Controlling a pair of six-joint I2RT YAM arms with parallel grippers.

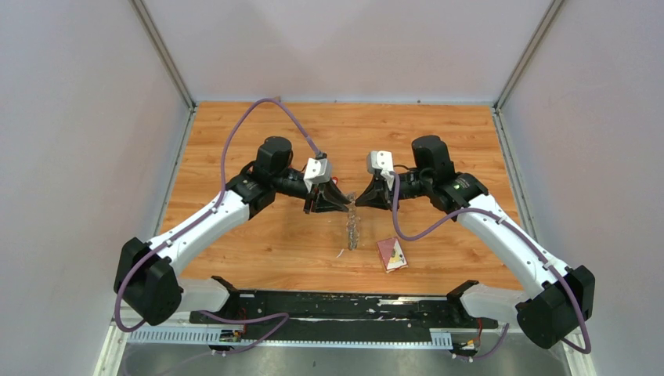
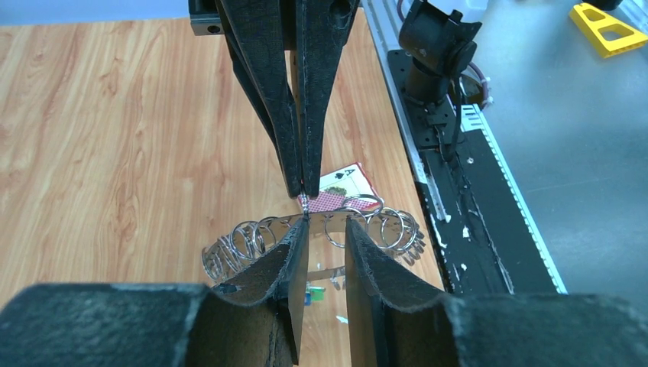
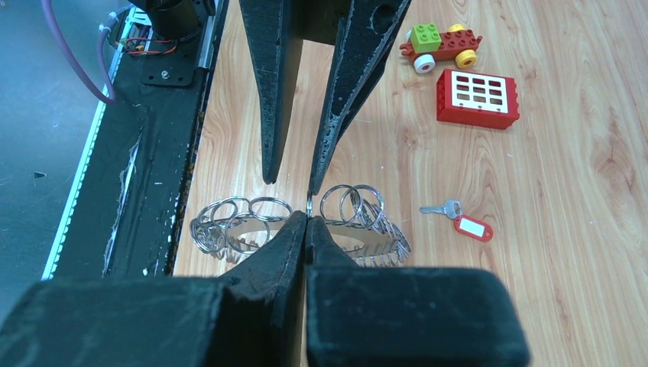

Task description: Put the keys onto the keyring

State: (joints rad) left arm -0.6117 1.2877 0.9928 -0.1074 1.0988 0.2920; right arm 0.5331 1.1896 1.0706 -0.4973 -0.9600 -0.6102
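The keyring (image 1: 352, 227) is a grey band fringed with many split rings (image 2: 252, 241), held up on edge above the table's middle. My right gripper (image 3: 307, 218) is shut on one small ring at the band's top edge. Facing it, my left gripper (image 2: 327, 225) is open, its jaws a little apart astride the band, with a split ring showing in the gap. One of its fingertips (image 3: 312, 187) touches the ring that the right gripper holds. A key with a red tag (image 3: 472, 227) lies on the wood beside the keyring. Blue and green tags (image 2: 312, 295) show below the band.
A maroon-backed playing card (image 1: 391, 253) lies near the front, right of the keyring. In the right wrist view a red block with white squares (image 3: 477, 98) and a small toy car (image 3: 441, 42) sit on the wood. The black base rail (image 1: 337, 307) runs along the near edge.
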